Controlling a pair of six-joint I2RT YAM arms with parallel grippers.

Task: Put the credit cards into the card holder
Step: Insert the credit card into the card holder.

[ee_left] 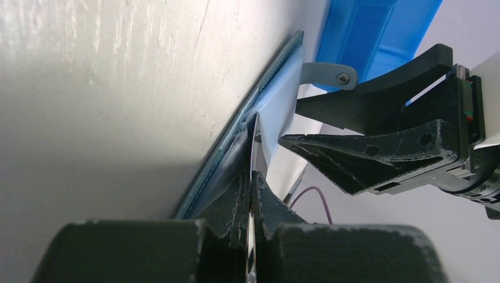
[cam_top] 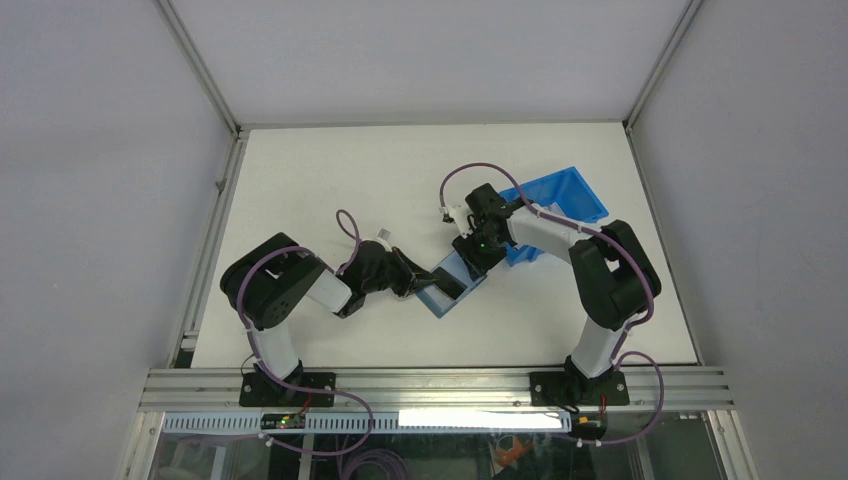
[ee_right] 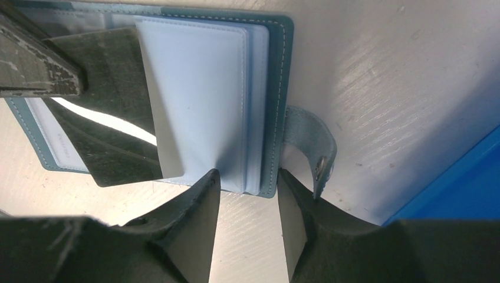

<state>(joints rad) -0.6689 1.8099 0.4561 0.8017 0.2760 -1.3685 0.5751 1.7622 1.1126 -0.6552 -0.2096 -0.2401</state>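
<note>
The teal card holder [cam_top: 441, 300] lies open on the table between the arms, light blue inside [ee_right: 194, 88]. Its snap tab [ee_right: 309, 147] sticks out on the right edge. My left gripper [cam_top: 413, 280] is shut on a thin credit card [ee_left: 255, 138], seen edge-on, whose far end reaches the holder's lifted light-blue leaf [ee_left: 280, 109]. My right gripper [ee_right: 247, 188] is open, its fingers straddling the holder's near right corner. I cannot tell whether they press on it. No other cards show.
A bright-blue plastic bin [cam_top: 560, 195] stands just behind the right gripper, close to the holder; it also shows in the right wrist view [ee_right: 466, 188]. The two grippers are nearly touching over the holder. The table's side rails and walls lie further off.
</note>
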